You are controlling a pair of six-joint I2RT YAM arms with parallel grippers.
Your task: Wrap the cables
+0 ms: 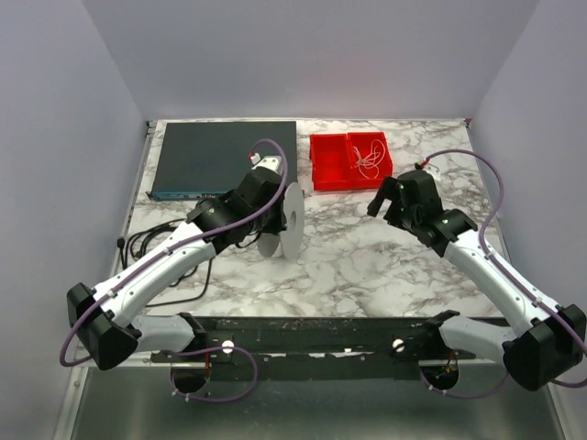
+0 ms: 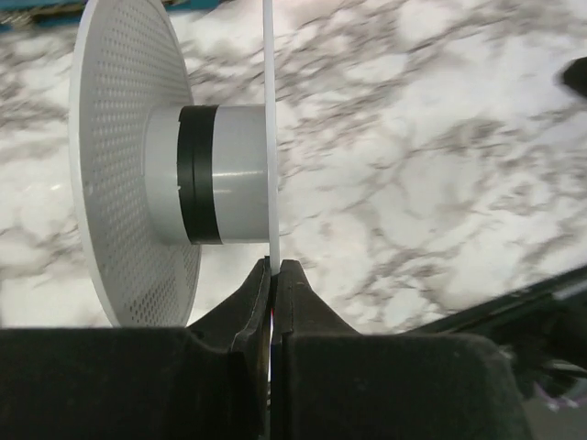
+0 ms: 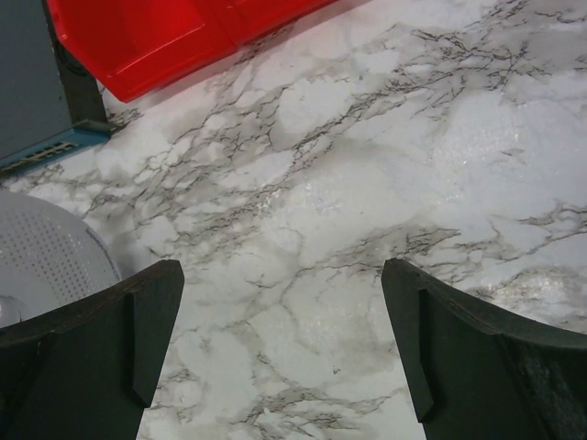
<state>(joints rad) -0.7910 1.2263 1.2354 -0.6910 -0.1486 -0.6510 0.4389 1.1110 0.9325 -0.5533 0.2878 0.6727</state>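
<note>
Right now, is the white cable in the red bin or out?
In: the cable lies loosely tangled in the red bin's right compartment.

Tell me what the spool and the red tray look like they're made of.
Spool: probably plastic, matte pale grey; one flange is finely perforated, the hub smooth with a black band. Red tray: likely moulded plastic, slightly glossy, with thin walls.

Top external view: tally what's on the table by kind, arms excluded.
Red two-compartment bin: 1
White cable tangle, in the bin's right compartment: 1
White spool: 1
Dark grey box: 1
Black cord bundle: 1, separate cords can't be counted
Total: 5
</note>
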